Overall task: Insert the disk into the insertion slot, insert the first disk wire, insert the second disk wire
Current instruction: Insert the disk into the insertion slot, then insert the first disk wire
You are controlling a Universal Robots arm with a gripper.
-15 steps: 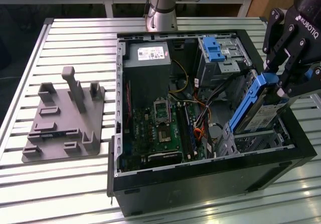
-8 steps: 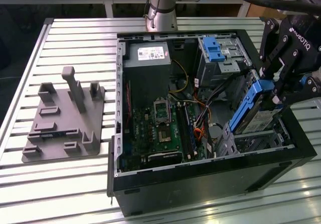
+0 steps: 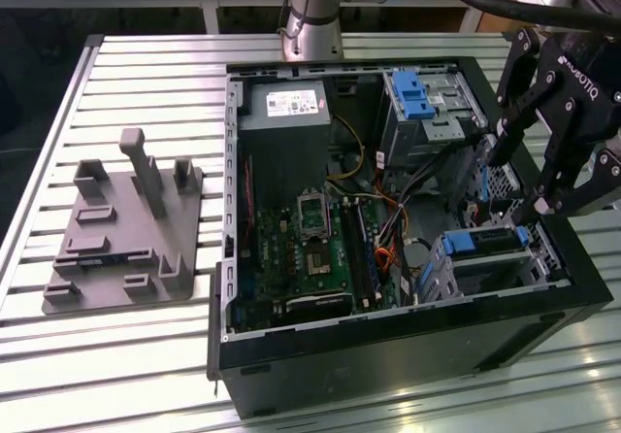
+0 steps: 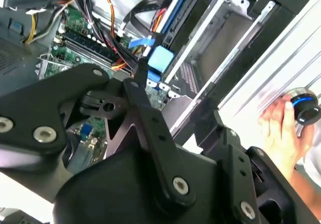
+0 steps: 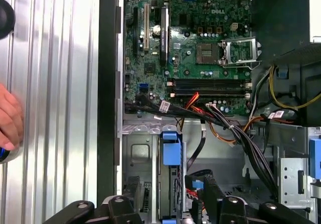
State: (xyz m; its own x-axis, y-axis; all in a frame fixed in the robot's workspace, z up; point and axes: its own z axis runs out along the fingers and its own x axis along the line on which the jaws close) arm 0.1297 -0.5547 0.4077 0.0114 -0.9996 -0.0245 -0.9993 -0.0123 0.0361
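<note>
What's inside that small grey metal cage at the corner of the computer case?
The disk sits in the grey drive cage: in the first wrist view its blue carrier frame shows. The drive's silver body cannot be seen, covered by the cage's sheet metal.

The disk sits in the insertion slot, inside the case.
</note>
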